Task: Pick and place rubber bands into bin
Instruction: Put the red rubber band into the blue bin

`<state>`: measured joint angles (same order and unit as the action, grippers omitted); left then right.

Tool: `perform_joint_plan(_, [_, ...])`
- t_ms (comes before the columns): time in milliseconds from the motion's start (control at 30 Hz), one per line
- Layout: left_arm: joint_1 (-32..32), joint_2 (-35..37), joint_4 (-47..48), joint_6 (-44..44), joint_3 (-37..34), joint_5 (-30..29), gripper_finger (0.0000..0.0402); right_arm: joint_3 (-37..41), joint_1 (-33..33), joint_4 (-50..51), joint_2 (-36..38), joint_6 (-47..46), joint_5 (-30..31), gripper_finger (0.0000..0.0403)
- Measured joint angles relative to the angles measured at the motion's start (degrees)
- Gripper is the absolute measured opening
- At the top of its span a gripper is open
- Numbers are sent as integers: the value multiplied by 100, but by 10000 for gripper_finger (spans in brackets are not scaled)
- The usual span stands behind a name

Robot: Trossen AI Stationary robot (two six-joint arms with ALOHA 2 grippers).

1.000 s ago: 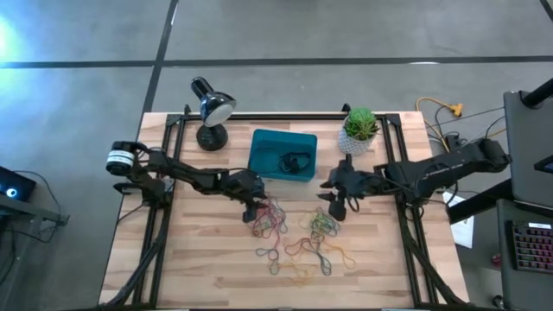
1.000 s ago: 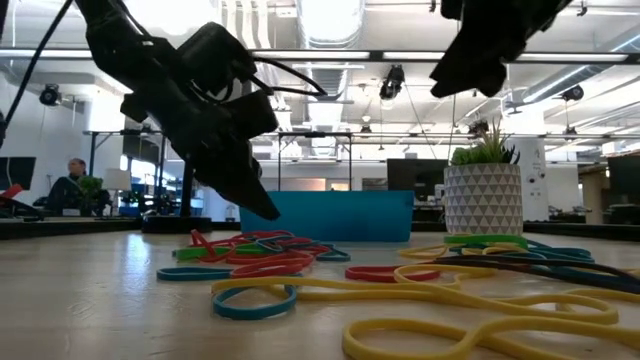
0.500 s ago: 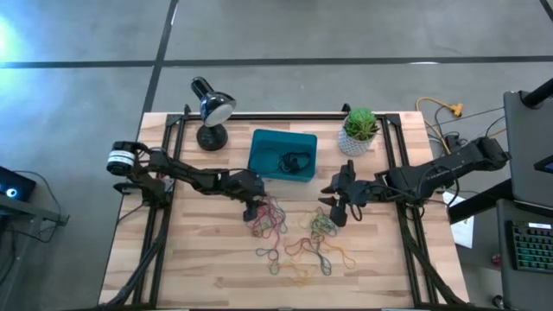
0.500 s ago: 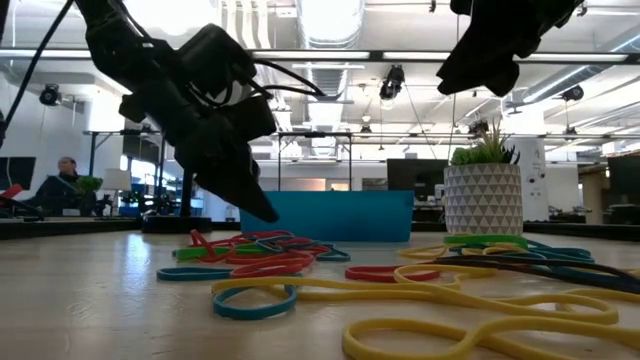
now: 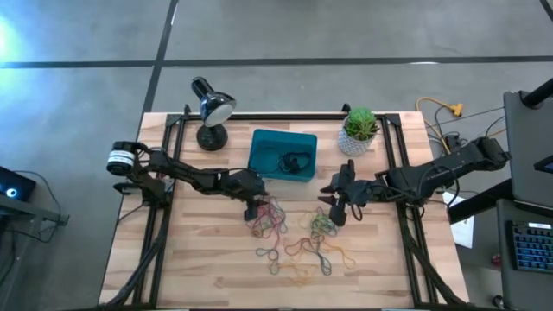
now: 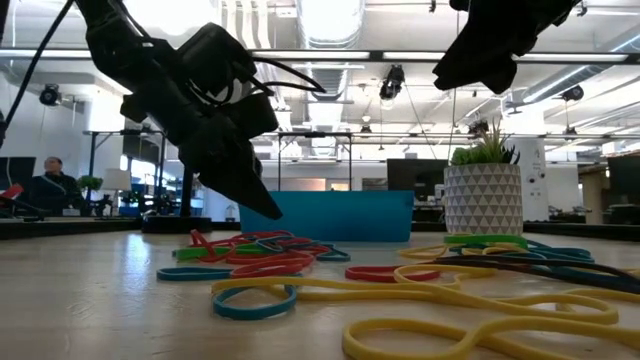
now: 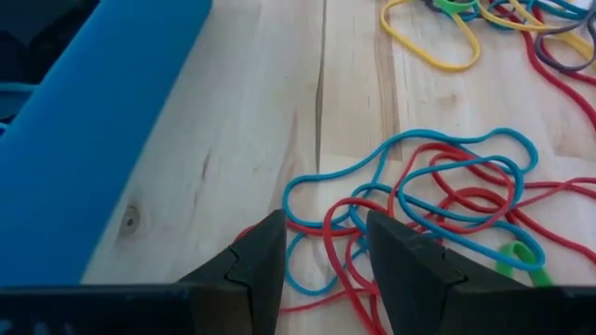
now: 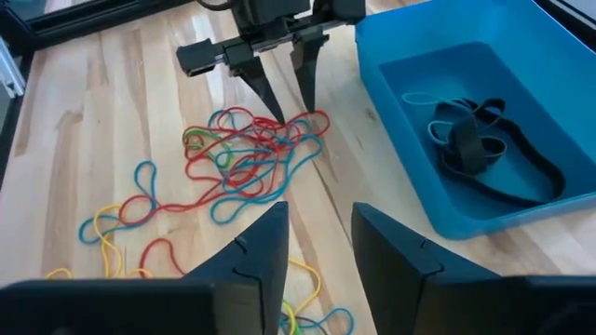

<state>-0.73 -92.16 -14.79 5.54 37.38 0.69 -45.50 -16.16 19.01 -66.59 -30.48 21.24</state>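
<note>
**Both grippers poised over the rubber bands, bin behind them**

From above, the teal bin [image 5: 282, 155] sits at the back of the wooden table [image 5: 190, 259] between a desk lamp [image 5: 210, 108] and a potted plant [image 5: 359, 130], with a few dark bands already inside; the rubber bands [image 5: 294, 233] lie scattered in front of it; the left gripper [image 5: 251, 210] reaches to the left end of the heap, the right gripper [image 5: 338, 212] to its right end.

At table height, the left gripper [image 6: 262, 205] points down just above a red and green tangle [image 6: 255, 255]; the right gripper [image 6: 490, 50] hangs well above the table.

The left wrist view shows the left gripper [image 7: 321, 244] with jaws apart, straddling red and blue loops [image 7: 419, 200] and clasping nothing; the bin wall [image 7: 93, 140] runs alongside.

The right wrist view shows the right gripper [image 8: 321, 244] with its fingers parted and empty, over rubber bands near the bin [image 8: 438, 112].
</note>
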Motion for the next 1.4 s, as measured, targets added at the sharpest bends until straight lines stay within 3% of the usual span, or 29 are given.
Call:
perform_joint_plan(700, [42, -407, -373, 69, 58, 26, 130, -2, -39, -56, 0, -42, 95, 82])
perform_joint_plan(1167, [46, -415, -164, 11, 9, 26, 8, 17, -37, -42, -2, 68, 144, 78])
perform_joint_plan(1400, [46, -405, -168, 84, 42, 24, 1, 26, -37, -42, -2, 68, 144, 70])
